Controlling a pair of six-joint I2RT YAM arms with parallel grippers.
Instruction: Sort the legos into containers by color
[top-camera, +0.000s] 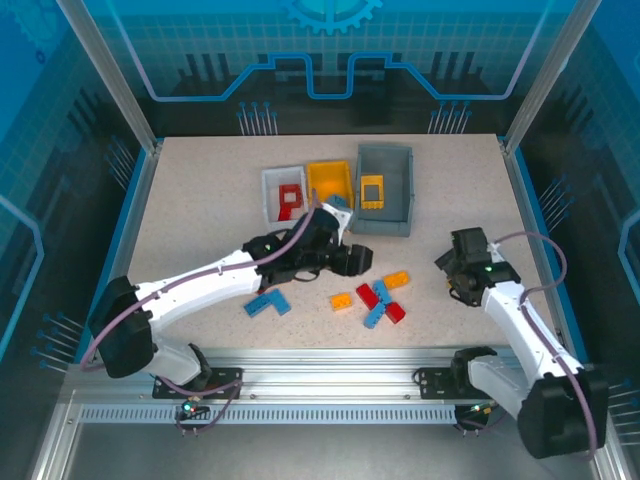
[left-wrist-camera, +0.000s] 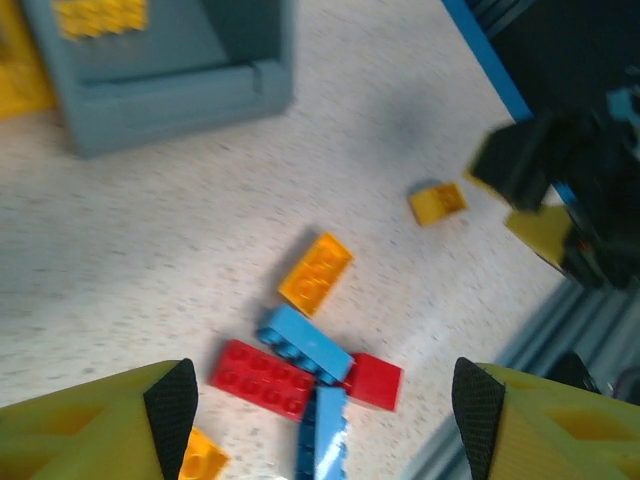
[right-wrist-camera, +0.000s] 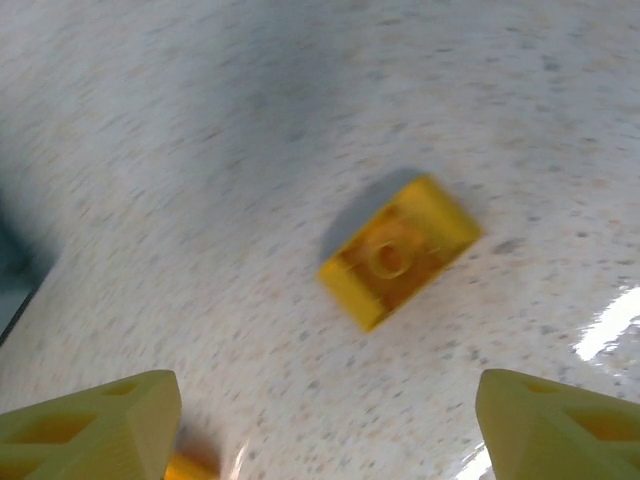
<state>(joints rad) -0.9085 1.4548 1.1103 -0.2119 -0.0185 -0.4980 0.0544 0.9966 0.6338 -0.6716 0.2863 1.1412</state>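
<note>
The loose legos (top-camera: 375, 300), red, blue and orange pieces touching one another, lie on the table (top-camera: 200, 200) on the arms' side of the dark grey bin (top-camera: 402, 190), well apart from it. One small yellow brick (right-wrist-camera: 400, 250) sits alone, farther right of that bin than the cluster. We see the left gripper (left-wrist-camera: 325, 400) hanging over the cluster with its jaws apart and nothing between them. The right gripper (right-wrist-camera: 320, 420) is likewise spread wide and empty, with the lone yellow brick ahead of its fingers. We judge the step to be a fresh pick. For the right arm we would centre the brick between the pads and turn the wrist to its slanted long sides before closing. For the left arm we would choose an outer piece, such as the orange brick (left-wrist-camera: 315, 272) on the bin's side of the cluster, so neighbours are not dragged along. The dark grey bin holds a yellow brick (top-camera: 372, 190). The yellow bin (top-camera: 330, 172) stands just beside its left wall, contents hard to make out. The white bin (top-camera: 270, 195), beyond that, holds a red brick (top-camera: 290, 197).
</note>
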